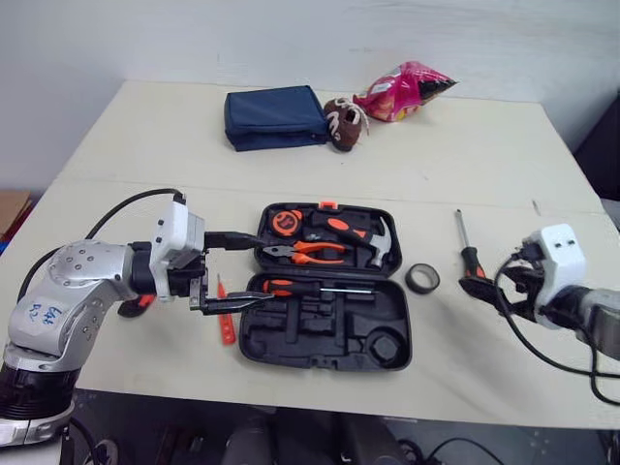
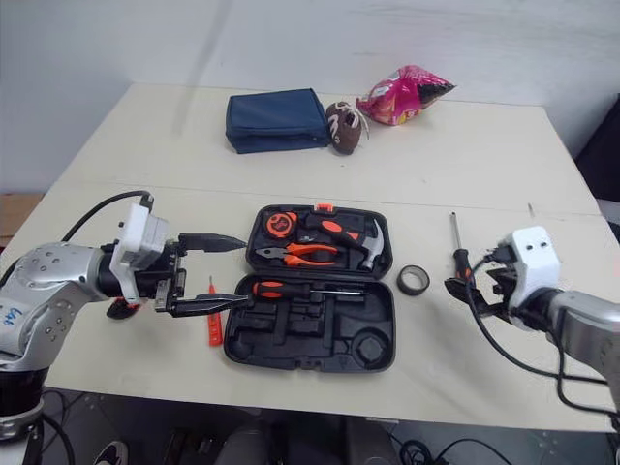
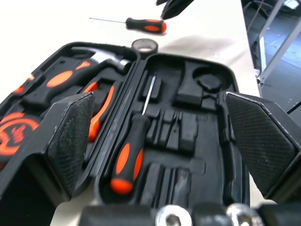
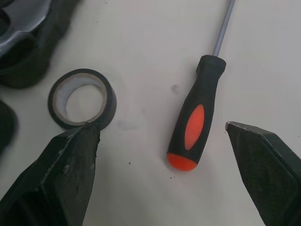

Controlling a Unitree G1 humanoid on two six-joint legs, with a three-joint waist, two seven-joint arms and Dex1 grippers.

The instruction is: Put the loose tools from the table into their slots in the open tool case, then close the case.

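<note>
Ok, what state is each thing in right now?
tool case, open, flat on the table
left gripper, open, at the case's left edge
right gripper, open, aimed at the loose screwdriver
loose screwdriver, lying on the table, ungripped
tape roll, on the table, outside the case
small orange tool, on the table, unslotted

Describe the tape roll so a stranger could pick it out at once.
Find the open black tool case in the middle of the pale table. Just off its right side, about level with the hinge, lies the tape roll, between the case and a loose screwdriver. It is the only ring there: small, black, hollow, with no orange on it.
</note>
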